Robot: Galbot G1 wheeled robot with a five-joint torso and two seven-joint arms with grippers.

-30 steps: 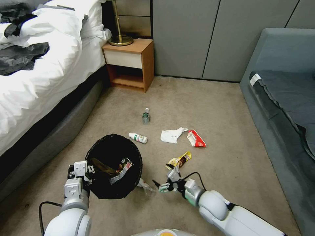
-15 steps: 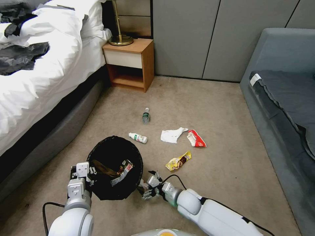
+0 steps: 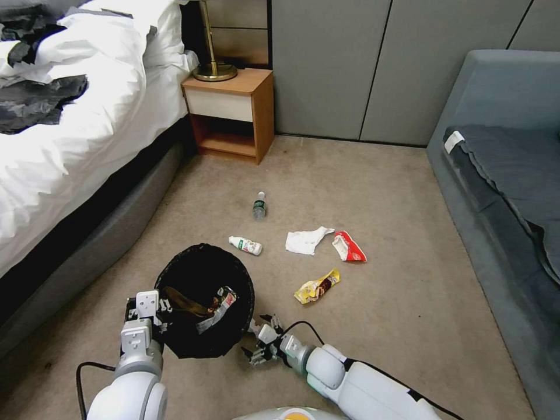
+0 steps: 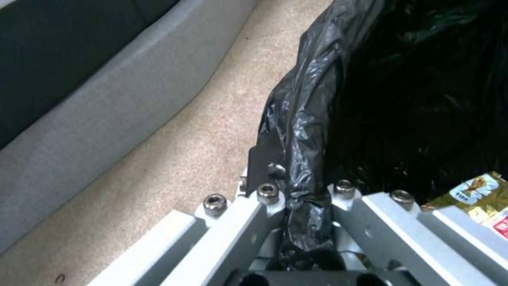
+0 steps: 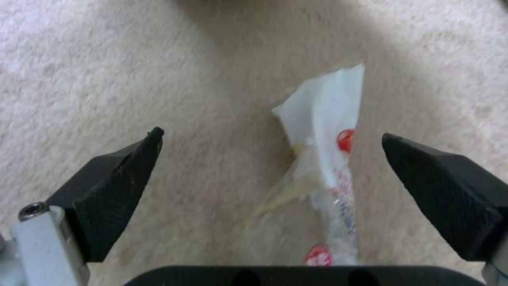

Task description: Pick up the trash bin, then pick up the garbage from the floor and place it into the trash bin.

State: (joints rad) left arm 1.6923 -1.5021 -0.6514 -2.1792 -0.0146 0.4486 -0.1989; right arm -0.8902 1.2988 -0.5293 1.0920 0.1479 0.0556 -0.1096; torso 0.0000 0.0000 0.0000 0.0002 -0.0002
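Head view: your left gripper (image 3: pixel 153 308) is clamped on the near-left rim of the trash bin (image 3: pixel 204 297), pinching the black bag (image 3: pixel 192 274) folded over it. The bin's mouth faces the camera, with wrappers lying inside. Your right gripper (image 3: pixel 258 341) sits low over the carpet (image 3: pixel 396 233) just beside the bin's right side, fingers spread. A clear wrapper (image 3: pixel 254 327) is partly hidden beneath it. Farther out on the carpet lie a yellow wrapper (image 3: pixel 317 286), a red wrapper (image 3: pixel 349 247), a white tissue (image 3: pixel 306 240), a white bottle (image 3: pixel 245 245) and a clear bottle (image 3: pixel 259 206). The bed (image 3: pixel 70 116) lies to the left, the nightstand (image 3: pixel 230 111) is at the back, and the sofa (image 3: pixel 501 175) is cut off on the right.

Left wrist view: the fingers (image 4: pixel 264 206) are closed on a fold of the black bag (image 4: pixel 301 131); the rim underneath is hidden by plastic. A gold wrapper (image 4: pixel 479 194) shows inside the bin, cut off at the edge. Carpet (image 4: pixel 174 151) and the grey bed base (image 4: pixel 106 107) lie alongside.

Right wrist view: the fingertips (image 5: pixel 127 167) are wide apart and holding nothing. The clear wrapper (image 5: pixel 328 159), printed with red marks, lies on the carpet (image 5: pixel 106 71) between them, nearer one tip. You cannot tell whether the tips touch the carpet.
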